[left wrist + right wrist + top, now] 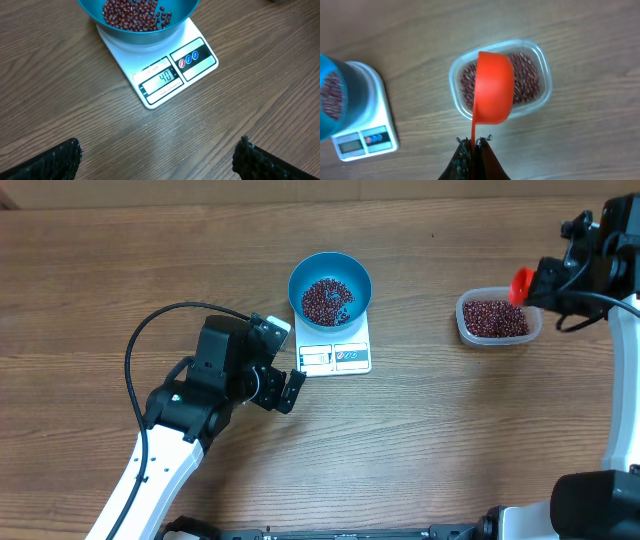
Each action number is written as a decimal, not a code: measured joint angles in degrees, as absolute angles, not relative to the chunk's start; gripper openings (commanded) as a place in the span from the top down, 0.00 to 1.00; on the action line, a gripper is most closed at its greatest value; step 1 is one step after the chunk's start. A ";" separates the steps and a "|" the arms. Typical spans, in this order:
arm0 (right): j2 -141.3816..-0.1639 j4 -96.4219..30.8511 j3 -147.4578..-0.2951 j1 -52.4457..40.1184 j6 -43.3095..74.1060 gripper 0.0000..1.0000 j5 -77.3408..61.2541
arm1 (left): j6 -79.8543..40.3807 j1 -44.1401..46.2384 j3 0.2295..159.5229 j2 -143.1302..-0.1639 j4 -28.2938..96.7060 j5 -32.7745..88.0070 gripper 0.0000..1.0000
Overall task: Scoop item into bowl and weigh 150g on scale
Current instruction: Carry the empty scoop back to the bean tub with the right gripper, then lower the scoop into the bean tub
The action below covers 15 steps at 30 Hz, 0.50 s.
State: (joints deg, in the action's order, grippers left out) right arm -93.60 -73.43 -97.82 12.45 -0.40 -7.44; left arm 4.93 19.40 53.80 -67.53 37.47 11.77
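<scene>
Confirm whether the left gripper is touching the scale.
Apart. The left wrist view shows a strip of bare table between the scale and the open left gripper.

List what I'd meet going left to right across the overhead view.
The left tool, open → blue bowl holding beans → clear tub → right tool, shut on the red scoop, which overlaps the tub's right end.
</scene>
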 measured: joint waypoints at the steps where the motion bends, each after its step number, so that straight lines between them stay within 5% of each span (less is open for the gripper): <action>1: -93.60 -73.41 -97.23 12.45 -0.38 0.96 -7.14 | 4.93 19.40 53.80 -67.53 37.45 11.77 0.00; 15: -93.67 -68.60 -91.09 12.71 -0.38 0.96 -2.24 | 4.93 19.40 53.80 -67.53 37.45 11.77 0.00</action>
State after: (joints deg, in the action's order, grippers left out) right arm -93.67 -68.60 -91.09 12.71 -0.38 -2.24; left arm 4.93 19.40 53.80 -67.53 37.45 11.77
